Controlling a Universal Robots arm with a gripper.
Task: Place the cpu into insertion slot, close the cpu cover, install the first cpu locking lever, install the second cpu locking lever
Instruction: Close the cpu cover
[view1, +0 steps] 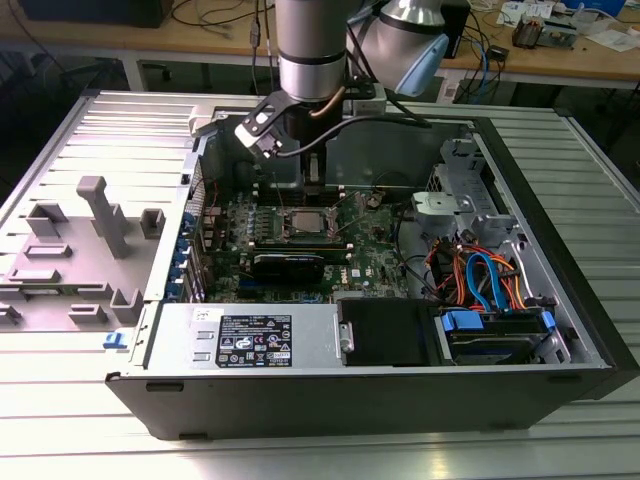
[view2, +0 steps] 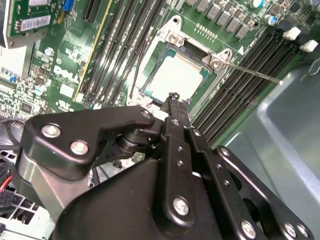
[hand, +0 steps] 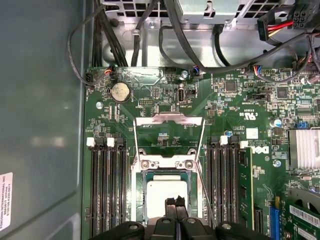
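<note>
Above the seated cpu (hand: 157, 192), the claw (hand: 175, 201) hangs pinched shut and empty; its tips may slip off the thin, apparently unlatched locking lever (view2: 250, 72) and scrape the cpu cover (hand: 167, 163).

cpu (hand: 161, 192) in insertion slot (hand: 140, 194) | memory slots (hand: 107, 190) flank both sides | fingers (hand: 171, 206) over cpu

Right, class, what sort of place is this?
Probably a robotics lab or workshop: a robot arm reaches into an open computer case on a slatted metal table, with cluttered wooden benches behind.
</note>
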